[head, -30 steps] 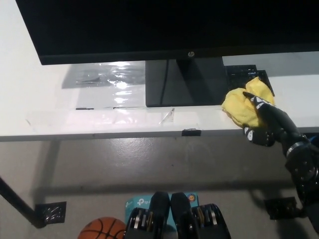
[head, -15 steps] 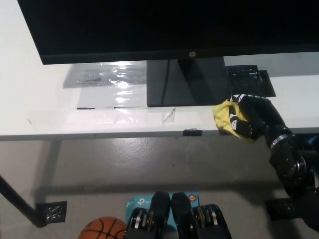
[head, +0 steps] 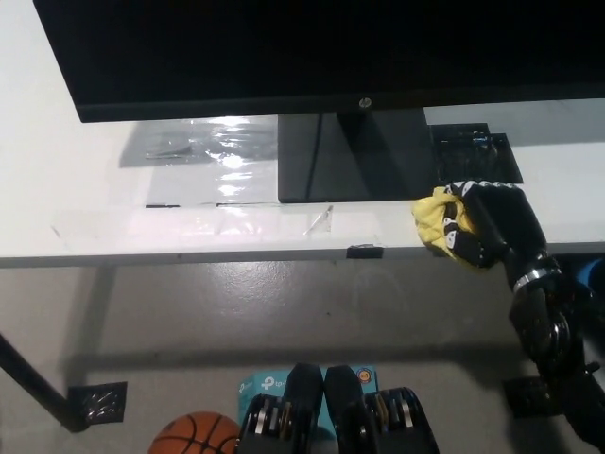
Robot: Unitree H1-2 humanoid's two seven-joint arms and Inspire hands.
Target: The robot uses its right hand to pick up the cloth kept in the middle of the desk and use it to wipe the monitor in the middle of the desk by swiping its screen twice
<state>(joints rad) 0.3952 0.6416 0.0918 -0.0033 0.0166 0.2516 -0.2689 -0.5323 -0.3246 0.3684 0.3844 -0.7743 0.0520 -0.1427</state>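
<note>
The right hand (head: 490,225) has its fingers (head: 470,238) curled tight around the yellow cloth (head: 433,218) at the worktop's (head: 85,189) front edge, just beside the monitor (head: 312,52) stand.

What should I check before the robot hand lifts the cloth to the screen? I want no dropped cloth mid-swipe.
1. Cloth held: right robot hand is closed over the yellow cloth: ok.
2. Cloth fully gathered: part sticks out to the left of the hand: cannot tell.
3. Cloth off the desk: it sits at the front edge: not ok.
4. Path to the monitor: stand is close beside the hand: cannot tell.
5. Left robot hand: not in view: cannot tell.
</note>
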